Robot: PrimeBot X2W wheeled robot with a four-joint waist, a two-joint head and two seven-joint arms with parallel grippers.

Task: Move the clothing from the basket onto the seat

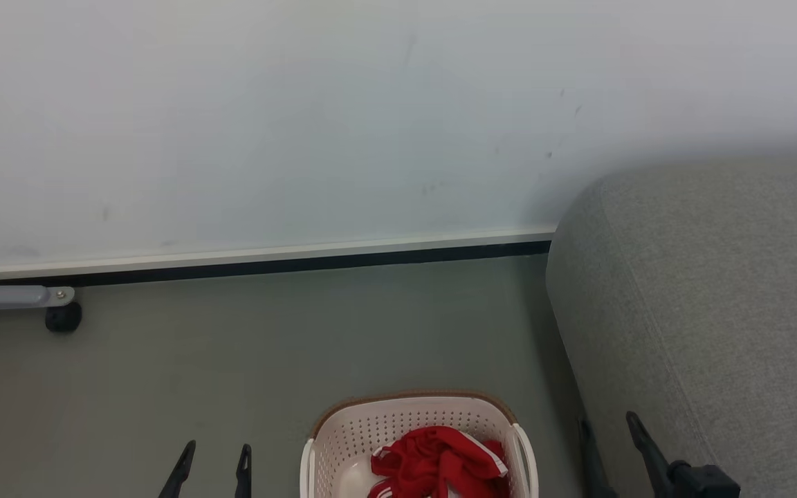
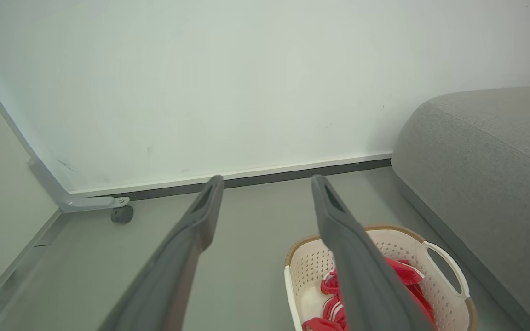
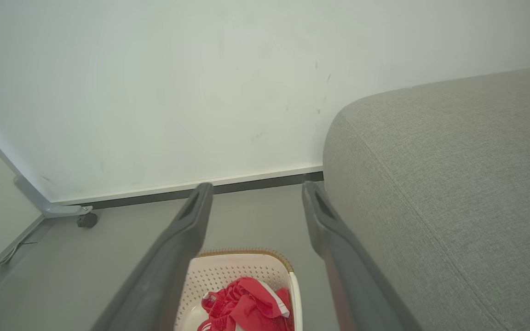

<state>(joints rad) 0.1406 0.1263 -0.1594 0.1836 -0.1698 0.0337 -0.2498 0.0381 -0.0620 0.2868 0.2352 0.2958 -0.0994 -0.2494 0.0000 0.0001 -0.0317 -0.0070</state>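
Head view: one cream basket (image 1: 343,443) with perforated sides and a brown rim stands on a grey floor (image 1: 232,360) at the bottom centre, cut off by the lower edge. Inside it lies the clothing (image 1: 433,463), a crumpled bright-red heap with white stripes and white edging. It reads as one bunch, and how many garments are in it cannot be told. One grey woven seat (image 1: 717,311) with a rounded edge and a seam line stands just to the right of the basket. The left gripper (image 1: 218,446) shows at the lower left, its two dark fingers spread with nothing between them, apart from the basket. The right gripper (image 1: 606,418) shows at the lower right, in front of the seat's side, its fingers also spread and bare. Behind them is a pale wall (image 1: 301,124) with a dark skirting (image 1: 267,257). One black caster (image 1: 63,318) sits at the far left.

Left wrist view: two grey fingers rise wide apart, with floor and part of the basket showing between them. The basket sits at the lower right, partly behind one finger, with a white loop handle on its side. Red cloth with white stripes lies inside. The seat is just beyond it.

Right wrist view: two fingers rise wide apart, gripping nothing. The basket, with its red heap, is at the bottom between them. The seat fills the right side.
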